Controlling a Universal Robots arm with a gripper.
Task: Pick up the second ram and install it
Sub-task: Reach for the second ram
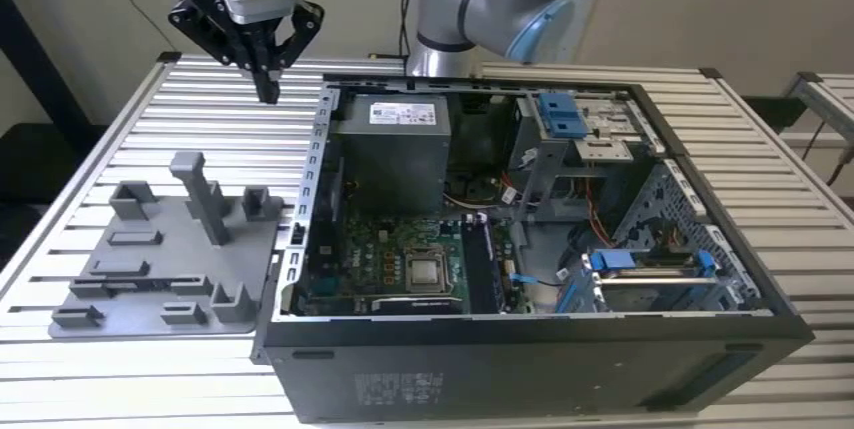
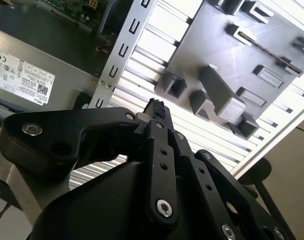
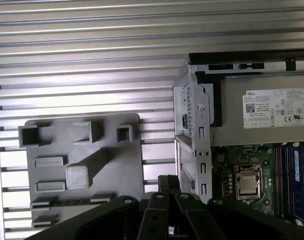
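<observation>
The second ram looks like a thin dark strip [image 3: 72, 201] standing on edge in the long slot of the grey holder tray [image 1: 150, 257], and it shows again as a dark strip [image 2: 266, 46] in the second wrist view. My gripper [image 1: 270, 89] hangs high over the table beyond the tray, at the exterior view's upper left, well apart from the ram. Its black fingers point down, shut, with nothing between them. Both wrist views show the gripper [image 2: 155, 107] [image 3: 169, 181] closed above the slatted table.
The open computer case [image 1: 534, 349] lies to the exterior view's right of the tray, with the green motherboard [image 1: 394, 239], its black memory slots [image 1: 481, 264], a grey power supply [image 1: 390, 149] and blue drive clips [image 1: 561, 114]. The slatted metal table [image 1: 227, 129] surrounds everything.
</observation>
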